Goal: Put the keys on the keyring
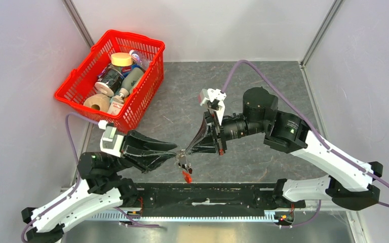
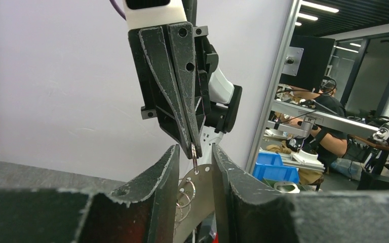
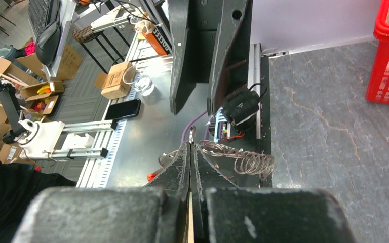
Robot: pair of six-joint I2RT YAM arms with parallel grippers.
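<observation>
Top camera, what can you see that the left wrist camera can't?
Only the top camera shows the red basket full of things. Only the left wrist camera shows a flat silver piece with a hole between the left gripper's fingers, the small metal loop that the right gripper pinches, and a seated person far behind. Both show the two grippers meeting tip to tip.

Basket [image 1: 76, 89] far left on table [image 1: 263, 86]; keyring [image 1: 184, 165] near front centre.
</observation>
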